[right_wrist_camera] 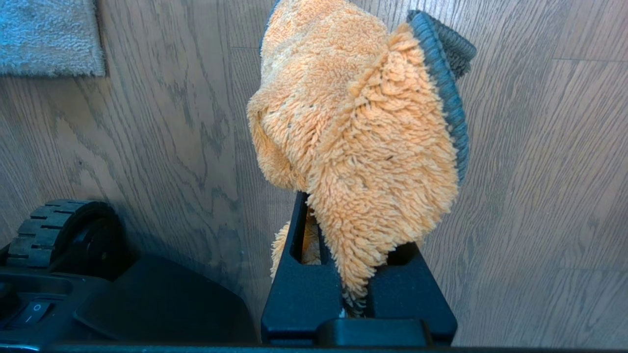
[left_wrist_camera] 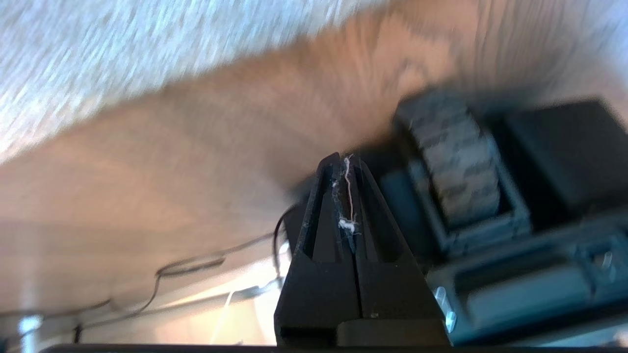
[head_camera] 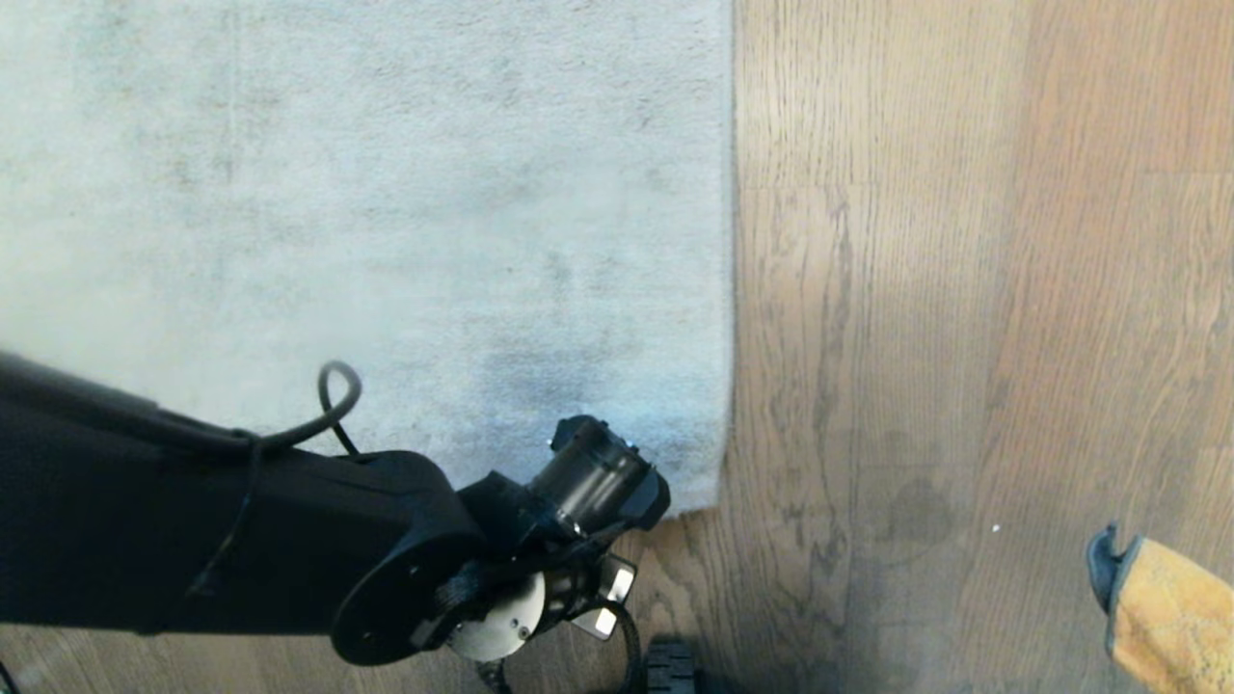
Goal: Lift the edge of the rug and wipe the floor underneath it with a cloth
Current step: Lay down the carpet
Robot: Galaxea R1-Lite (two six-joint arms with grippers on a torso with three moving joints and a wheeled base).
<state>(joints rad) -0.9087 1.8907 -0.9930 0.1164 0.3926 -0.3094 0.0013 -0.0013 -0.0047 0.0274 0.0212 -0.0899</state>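
The pale grey rug (head_camera: 386, 222) lies flat, its straight rug edge (head_camera: 729, 289) running down to a square corner (head_camera: 715, 496). Brown wood-grain floor (head_camera: 964, 337) lies to its right and in front. My left arm's wrist (head_camera: 598, 482) hovers over that corner, and its fingers are partly hidden in the head view. In the left wrist view the left gripper (left_wrist_camera: 342, 162) is shut on nothing but lint threads, over bare floor (left_wrist_camera: 196, 162) with the rug (left_wrist_camera: 98, 59) beyond. My right gripper (right_wrist_camera: 343, 211) is shut on an orange fluffy cloth (right_wrist_camera: 363, 137) with grey trim, which also shows low on the right as the cloth (head_camera: 1166, 617).
The robot's base with a treaded wheel (head_camera: 670, 665) sits just in front of the rug corner; the wheel (right_wrist_camera: 64, 230) and the rug corner (right_wrist_camera: 49, 39) show in the right wrist view. Thin cables (left_wrist_camera: 191, 264) lie on the floor near the base.
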